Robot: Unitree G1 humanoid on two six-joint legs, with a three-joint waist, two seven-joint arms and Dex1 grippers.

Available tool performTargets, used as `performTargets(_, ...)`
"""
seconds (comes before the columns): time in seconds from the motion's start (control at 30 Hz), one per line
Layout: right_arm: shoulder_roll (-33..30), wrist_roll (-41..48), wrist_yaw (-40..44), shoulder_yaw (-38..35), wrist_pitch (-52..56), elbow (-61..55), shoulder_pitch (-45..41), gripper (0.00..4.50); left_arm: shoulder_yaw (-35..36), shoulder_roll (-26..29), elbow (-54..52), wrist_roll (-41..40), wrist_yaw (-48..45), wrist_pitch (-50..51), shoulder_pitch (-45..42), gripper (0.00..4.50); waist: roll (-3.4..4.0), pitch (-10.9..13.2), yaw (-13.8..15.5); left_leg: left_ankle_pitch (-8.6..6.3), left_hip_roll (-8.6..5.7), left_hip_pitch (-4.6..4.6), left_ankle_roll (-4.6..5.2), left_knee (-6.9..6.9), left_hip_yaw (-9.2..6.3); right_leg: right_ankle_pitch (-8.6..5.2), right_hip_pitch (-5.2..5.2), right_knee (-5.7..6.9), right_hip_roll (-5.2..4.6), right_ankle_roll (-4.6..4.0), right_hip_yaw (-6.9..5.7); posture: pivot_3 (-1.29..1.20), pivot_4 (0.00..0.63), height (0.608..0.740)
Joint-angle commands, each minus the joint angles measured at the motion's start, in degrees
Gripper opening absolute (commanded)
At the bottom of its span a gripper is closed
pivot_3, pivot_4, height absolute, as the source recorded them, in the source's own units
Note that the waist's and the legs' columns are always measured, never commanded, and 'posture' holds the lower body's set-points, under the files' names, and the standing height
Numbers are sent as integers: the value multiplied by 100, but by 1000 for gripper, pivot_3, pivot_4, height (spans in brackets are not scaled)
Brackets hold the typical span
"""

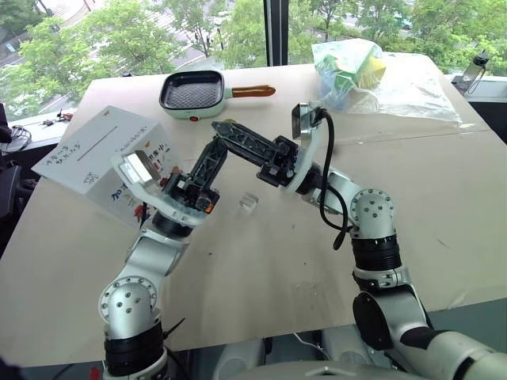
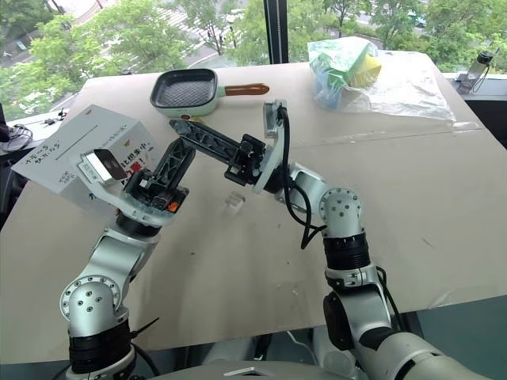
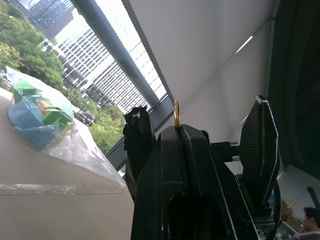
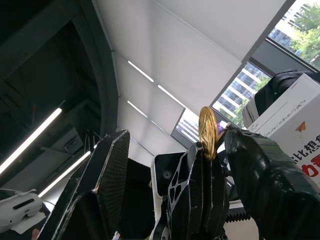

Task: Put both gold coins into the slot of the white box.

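Note:
One gold coin (image 4: 207, 132) stands on edge between the tips of my left gripper (image 3: 176, 129), which is shut on it and raised above the table. My right gripper (image 4: 178, 136) is open, with one finger on each side of the left gripper's tips and of the coin, not touching it. From the head, the two grippers meet in mid-air (image 1: 219, 141), to the right of the white box (image 1: 95, 162). The box lies at the table's left, its thin dark slot (image 1: 101, 143) facing up. The other gold coin is out of view.
A small clear plastic holder (image 1: 249, 202) lies on the table below the grippers. A mint-green square pan (image 1: 192, 91) with a wooden handle sits behind them. A clear bag of coloured items (image 1: 356, 67) is at the back right. The table's left edge runs beside the box.

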Motion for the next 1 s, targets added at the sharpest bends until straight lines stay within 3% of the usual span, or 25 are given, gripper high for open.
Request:
performTargets(0.03,73,-341,216,46,-338,-199,-220,3232,477,636,-335,177,153,-68,-203,0,0,0,-4,0,0,1,0,-1,1,0,0,1,0,0,0,0,150,736)
performTargets(0.07,-63,-600,393,140,-483,-254,-234,3232,606,925,-343,171,181,6,-208,0,2,1,-3,0,0,1,0,-1,-1,0,-1,1,2,0,0,0,150,736)
performTargets(0.23,-1153,-2738,1641,1075,-1898,-462,-477,3232,2045,3516,243,55,-712,1087,201,0,6,4,-27,0,-1,-4,0,-11,4,0,-11,-5,6,1,5,0,150,736)
performTargets(0.33,-1582,-3642,2152,1482,-2652,-452,-628,3232,2858,4664,1147,679,-1897,1388,456,0,7,6,-26,0,-3,-7,0,-23,7,-1,-28,-6,10,1,4,0,150,736)
performTargets(0.43,-1842,-4274,2536,1767,-3145,-472,-734,3232,3059,5427,2127,1637,-3098,1210,622,0,15,11,-67,1,1,-6,-2,-39,10,-2,-29,-7,14,0,9,0,150,736)
performTargets(0.67,-1653,-4726,2535,1952,-3226,-614,-737,3232,2205,6103,4516,3195,-5211,67,105,0,15,12,-107,2,2,-9,-4,-43,9,-2,-30,-12,6,-1,9,0,150,736)
performTargets(1.0,-1406,-5167,2467,2036,-3370,-590,-588,3232,328,6088,7273,5060,-6409,-1434,-2014,0,-1,6,-114,2,-2,-18,-4,-34,-3,-1,-33,-11,0,0,-5,0,150,736)
